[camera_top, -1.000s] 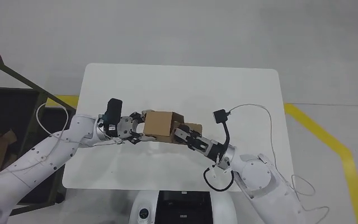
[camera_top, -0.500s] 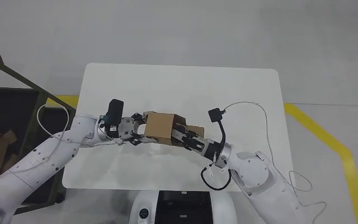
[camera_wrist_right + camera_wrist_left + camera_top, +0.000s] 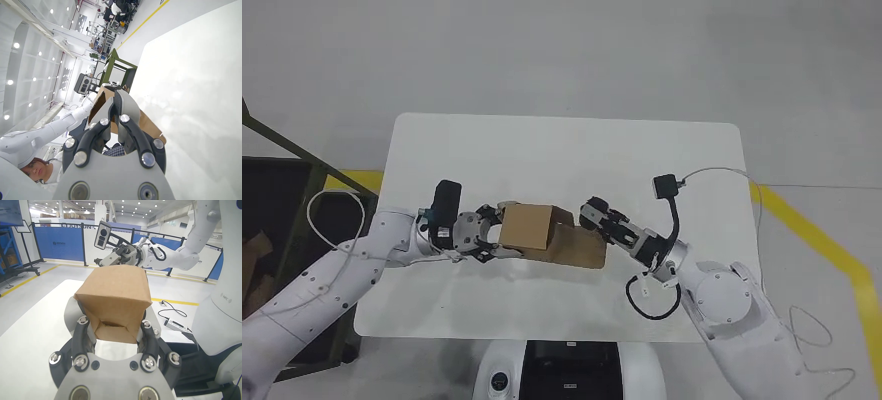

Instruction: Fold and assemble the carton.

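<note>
Right pincer (image 3: 589, 208) drew back clenched; left pincer (image 3: 496, 233) grasps carton (image 3: 530, 226), covering its end.

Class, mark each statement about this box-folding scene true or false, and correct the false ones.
1. The left gripper grips the brown carton between its fingers. True.
2. The right gripper is wide open. False: its fingers are pressed together.
3. The carton's end towards the right gripper is closed up. False: a flap lies open on the table.
4. The table is white. True.
</note>
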